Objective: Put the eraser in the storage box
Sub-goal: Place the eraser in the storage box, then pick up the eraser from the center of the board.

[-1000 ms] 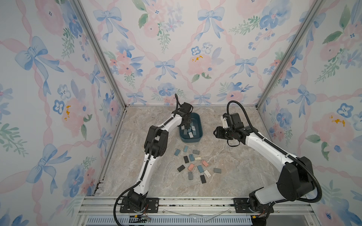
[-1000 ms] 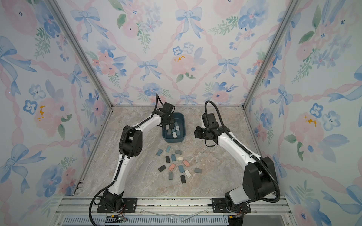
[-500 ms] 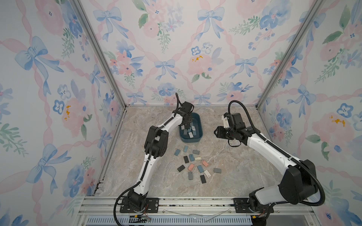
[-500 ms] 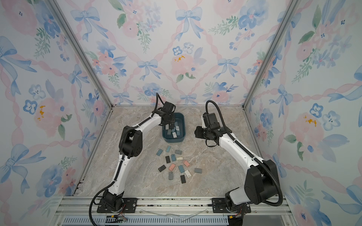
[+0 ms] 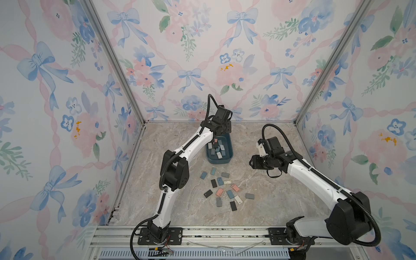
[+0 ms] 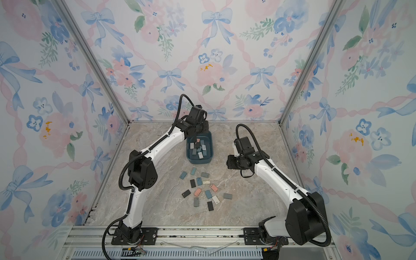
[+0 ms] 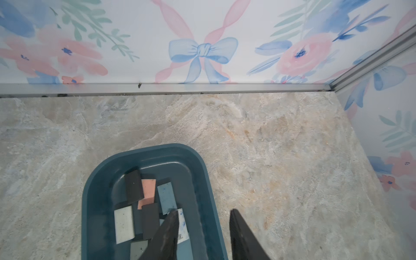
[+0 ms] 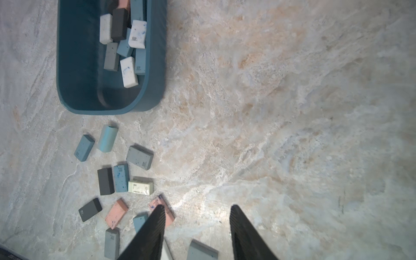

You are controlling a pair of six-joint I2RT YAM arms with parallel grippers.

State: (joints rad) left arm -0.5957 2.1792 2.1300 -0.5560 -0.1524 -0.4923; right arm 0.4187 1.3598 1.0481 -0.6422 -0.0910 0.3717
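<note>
Our left fingers (image 7: pixel 166 234) stand spread, with nothing between them. In the left wrist view one tip shows against the inside of the storage box (image 7: pixel 146 150) and its partner against the bare surface (image 7: pixel 292 180) just outside the box's wall. Under those tips we see a heap of erasers (image 7: pixel 148 189) already lying in the box: black, pink, blue, white and grey, some overlapping.

Our right fingers (image 8: pixel 150 231) are spread too and hold nothing. They hang clear of the surface, well apart from the box and off to its right in both top views. In the right wrist view one tip crosses a pink piece among the loose erasers (image 8: pixel 116 212), while its partner shows against bare marble-patterned surface.

Those loose erasers lie flat in a scatter on the surface in front of the box's near wall, between the two arms: blue, grey, black, pink and a pale one with printing. The nearest ones lie close to the box but apart from it.

The left arm (image 5: pixel 191 144) reaches out long to the box's far end, near the back wall. The right arm (image 5: pixel 315 177) bends in from the right. Floral wallpapered walls (image 5: pixel 202 56) close in three sides, and both arm bases are fixed to a metal rail (image 5: pixel 225 234) at the front edge.
</note>
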